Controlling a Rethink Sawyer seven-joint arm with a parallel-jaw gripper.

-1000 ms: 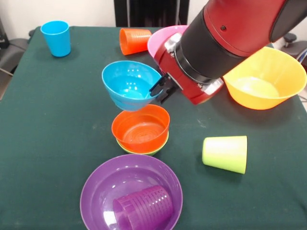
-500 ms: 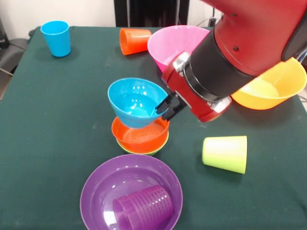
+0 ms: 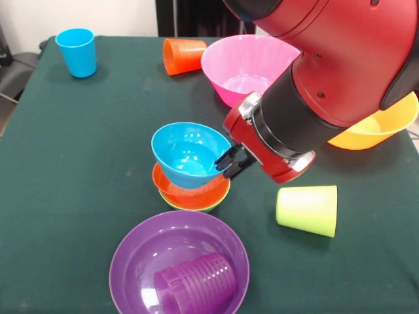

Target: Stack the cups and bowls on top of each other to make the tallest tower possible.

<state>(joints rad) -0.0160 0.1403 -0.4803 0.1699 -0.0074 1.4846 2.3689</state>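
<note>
Three small bowls now nearly nest: the end effector [image 3: 229,162], clamped on the blue bowl's [image 3: 186,154] rim, has lowered it from above into the orange bowl [image 3: 190,190] just below, which sits in the green bowl [image 3: 177,204], so release seems next.

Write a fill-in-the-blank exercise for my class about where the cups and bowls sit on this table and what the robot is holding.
1. The end effector grips the rim of the ____ bowl.
2. That bowl is being lowered into the ____ bowl, which is nested in a green bowl.
3. The purple cup lies on its side inside the ____ bowl.
4. The lime green cup lies on its ____ on the table.

Missing words: blue; orange; purple; side
</note>
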